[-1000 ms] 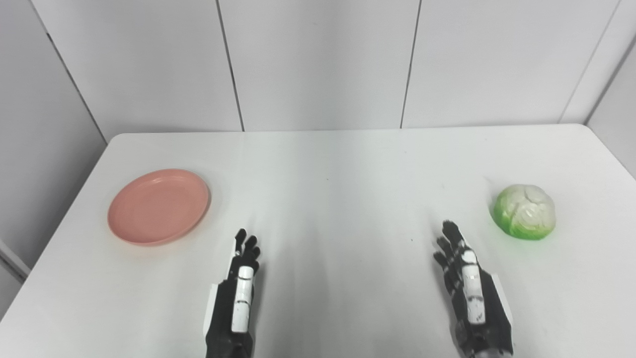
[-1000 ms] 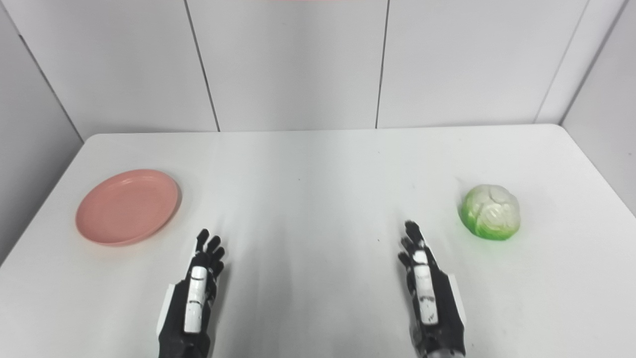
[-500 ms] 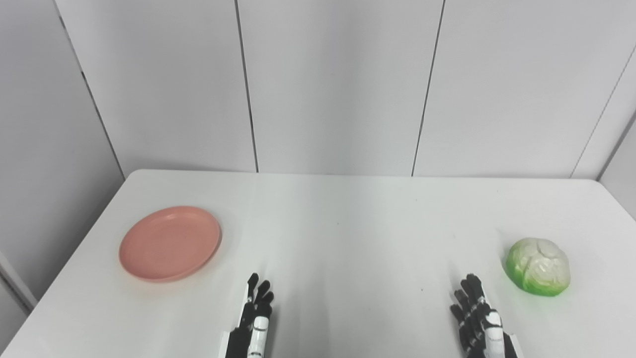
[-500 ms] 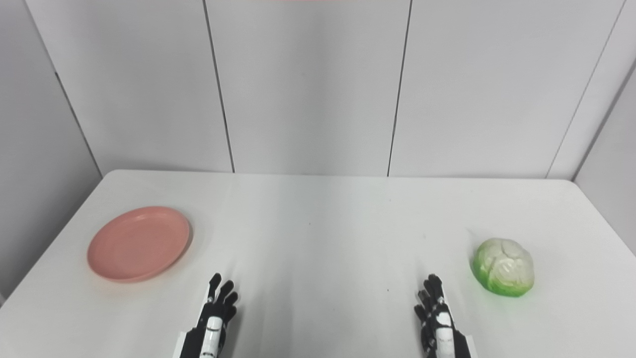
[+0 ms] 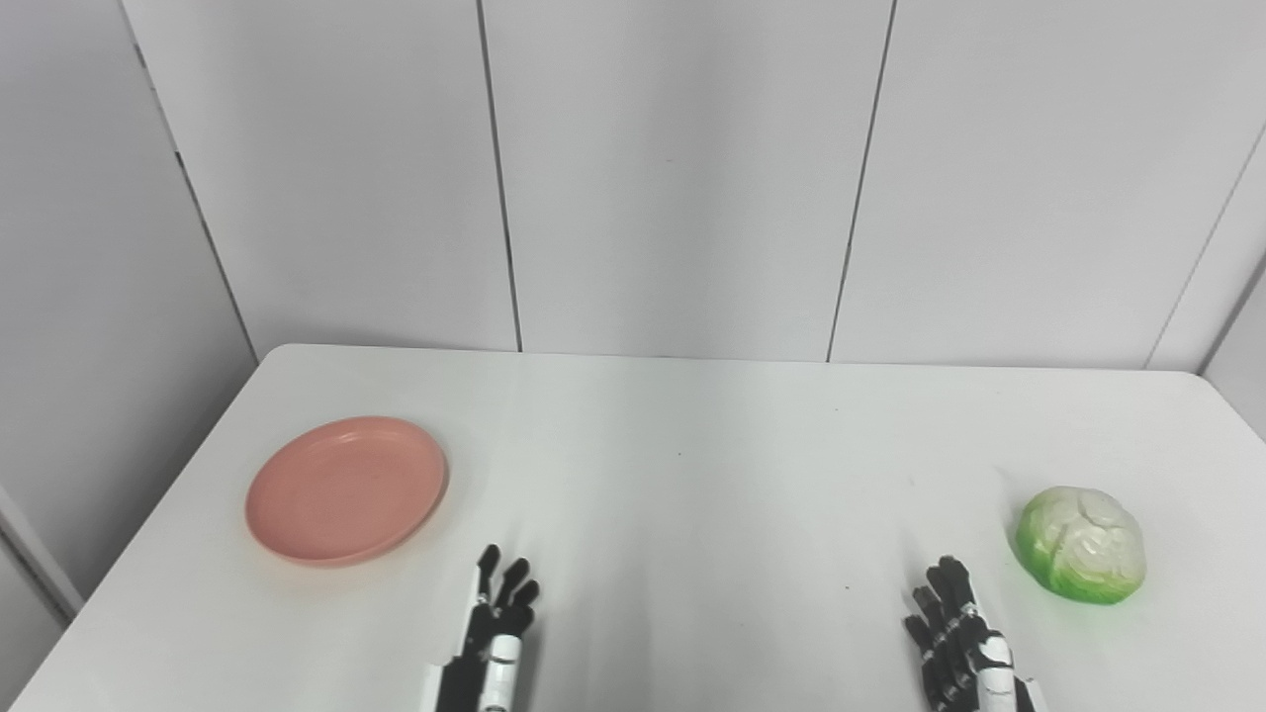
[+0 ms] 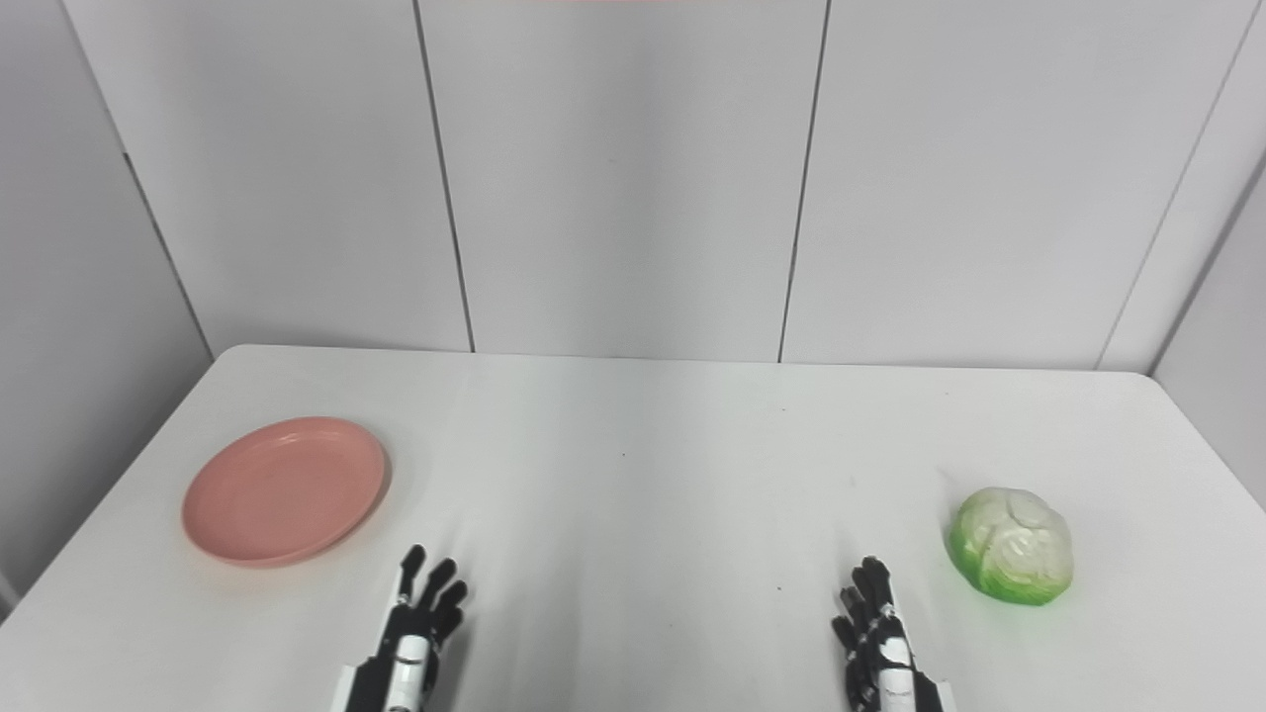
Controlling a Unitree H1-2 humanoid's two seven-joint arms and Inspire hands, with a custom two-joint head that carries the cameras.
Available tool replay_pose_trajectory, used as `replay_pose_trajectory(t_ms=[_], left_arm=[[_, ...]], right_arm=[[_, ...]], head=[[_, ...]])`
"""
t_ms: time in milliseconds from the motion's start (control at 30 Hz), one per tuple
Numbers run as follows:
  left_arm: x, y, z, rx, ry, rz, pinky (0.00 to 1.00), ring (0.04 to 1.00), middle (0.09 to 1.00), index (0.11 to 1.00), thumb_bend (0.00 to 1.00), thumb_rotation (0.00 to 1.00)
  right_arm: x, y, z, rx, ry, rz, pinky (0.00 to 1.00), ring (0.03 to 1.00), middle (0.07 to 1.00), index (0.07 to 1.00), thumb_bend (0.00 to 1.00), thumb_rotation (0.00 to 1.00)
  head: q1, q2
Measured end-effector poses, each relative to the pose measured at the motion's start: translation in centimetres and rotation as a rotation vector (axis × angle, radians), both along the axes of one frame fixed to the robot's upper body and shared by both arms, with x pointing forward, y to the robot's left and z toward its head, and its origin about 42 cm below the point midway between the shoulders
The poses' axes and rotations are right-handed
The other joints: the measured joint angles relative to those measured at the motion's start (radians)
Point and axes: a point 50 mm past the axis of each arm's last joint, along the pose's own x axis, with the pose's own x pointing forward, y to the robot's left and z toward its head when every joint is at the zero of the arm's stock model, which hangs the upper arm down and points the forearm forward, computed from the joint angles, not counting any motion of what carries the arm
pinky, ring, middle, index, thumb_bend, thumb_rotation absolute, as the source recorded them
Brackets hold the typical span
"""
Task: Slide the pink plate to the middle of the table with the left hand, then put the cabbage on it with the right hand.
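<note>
A pink plate lies empty on the left side of the white table. A green and white cabbage sits on the right side of the table. My left hand is at the bottom edge, right of and nearer than the plate, fingers apart and empty. My right hand is at the bottom edge, left of and nearer than the cabbage, fingers apart and empty. Neither hand touches its object. The same scene shows in the right eye view: plate, cabbage, left hand, right hand.
White wall panels stand right behind the table's far edge. The table's left edge runs close to the plate and its right edge lies just beyond the cabbage.
The camera has tilted up, so the whole scene sits lower in the picture and less of both arms shows. The plate and cabbage have not moved on the table.
</note>
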Motion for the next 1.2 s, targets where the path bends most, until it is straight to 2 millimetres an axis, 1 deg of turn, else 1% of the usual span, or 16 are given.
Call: replay_pose_trajectory(t_ms=[33,67,100,133,200,300,367,467,600,667,767,833,967,1000,1133,1200], left_arm=[[0.1,0.4,0.6,-0.006,-0.023,0.013,0.85,0.865,0.905,0.925,0.84,0.91],[0.2,0.8,1.2,-0.007,-0.045,0.026,0.85,0.863,0.903,0.923,0.84,0.91],[0.5,1.1,1.9,-0.003,-0.073,0.036,0.79,0.834,0.874,0.889,0.89,0.89],[0.8,1.3,2.4,0.001,-0.094,0.041,0.77,0.824,0.864,0.877,0.91,0.88],[1.9,2.2,4.3,0.022,-0.161,0.055,0.77,0.826,0.854,0.865,0.93,0.87],[4.1,4.1,7.5,0.088,-0.279,0.056,0.88,0.886,0.911,0.916,0.89,0.88],[5.7,5.3,9.6,0.127,-0.338,0.054,0.9,0.895,0.921,0.923,0.89,0.88],[7.3,6.8,11.5,0.141,-0.38,0.084,0.89,0.872,0.91,0.896,0.89,0.88],[8.9,8.4,13.1,0.125,-0.401,0.145,0.86,0.861,0.886,0.839,0.89,0.89],[9.9,9.6,13.9,0.138,-0.414,0.181,0.83,0.85,0.878,0.825,0.86,0.91],[11.8,12.0,14.8,0.193,-0.414,0.208,0.83,0.853,0.882,0.828,0.85,0.92],[12.7,13.3,15.2,0.221,-0.426,0.223,0.85,0.864,0.886,0.827,0.87,0.9],[15.9,16.8,14.9,0.316,-0.408,0.253,0.87,0.897,0.91,0.849,0.85,0.91],[16.3,17.5,14.9,0.339,-0.404,0.259,0.88,0.901,0.911,0.848,0.84,0.91],[18.4,20.4,15.2,0.41,-0.395,0.276,0.89,0.912,0.904,0.839,0.86,0.91],[19.6,21.7,15.1,0.407,-0.363,0.275,0.89,0.925,0.91,0.828,0.89,0.89]], right_arm=[[0.0,0.0,0.0,0.0,0.0,0.0,1.0,1.0,1.0,0.982,0.72,1.0],[0.0,0.0,0.0,0.0,0.0,-0.001,1.0,1.0,1.0,0.982,0.72,1.0],[0.0,-0.1,0.0,0.0,0.0,-0.002,1.0,1.0,1.0,0.981,0.72,1.0],[0.0,-0.1,0.0,0.0,0.001,-0.004,1.0,1.0,1.0,0.981,0.72,1.0],[0.0,-0.2,-0.1,0.0,0.002,-0.008,1.0,1.0,1.0,0.981,0.71,1.0],[0.0,-0.2,-0.1,0.0,0.003,-0.012,1.0,1.0,0.993,0.974,0.71,1.0],[0.0,-0.2,0.0,-0.001,0.003,-0.012,1.0,0.999,0.992,0.973,0.71,1.0],[0.0,-0.1,0.1,0.0,0.0,-0.012,1.0,0.999,0.991,0.978,0.72,1.0],[0.0,0.0,0.1,0.002,0.0,-0.01,1.0,0.995,0.987,0.981,0.73,1.0],[0.0,0.1,0.2,0.004,0.0,-0.006,1.0,0.991,0.981,0.976,0.73,1.0],[0.0,0.3,0.2,0.007,0.0,-0.002,1.0,0.987,0.977,0.974,0.73,1.0],[-0.1,0.3,0.2,0.008,0.001,-0.004,1.0,0.986,0.973,0.972,0.74,1.0],[-0.1,0.3,0.3,0.02,0.007,0.001,1.0,0.986,0.973,0.976,0.73,1.0],[-0.1,0.3,0.3,0.022,0.009,0.002,1.0,0.985,0.972,0.976,0.73,1.0],[-0.2,0.4,0.5,0.026,0.016,0.008,1.0,0.991,0.974,0.982,0.72,1.0],[-0.2,0.4,0.5,0.026,0.017,0.008,1.0,0.992,0.976,0.983,0.72,1.0]], head=[[0.003,0.002],[0.003,0.002],[0.008,0.006],[0.008,0.006],[0.009,0.008],[0.008,0.012],[0.008,0.015],[0.006,0.017],[0.003,0.034],[0.002,0.035],[0.002,0.035],[0.002,0.035],[0.002,0.035],[0.005,0.046],[0.014,0.055],[0.012,0.057]])
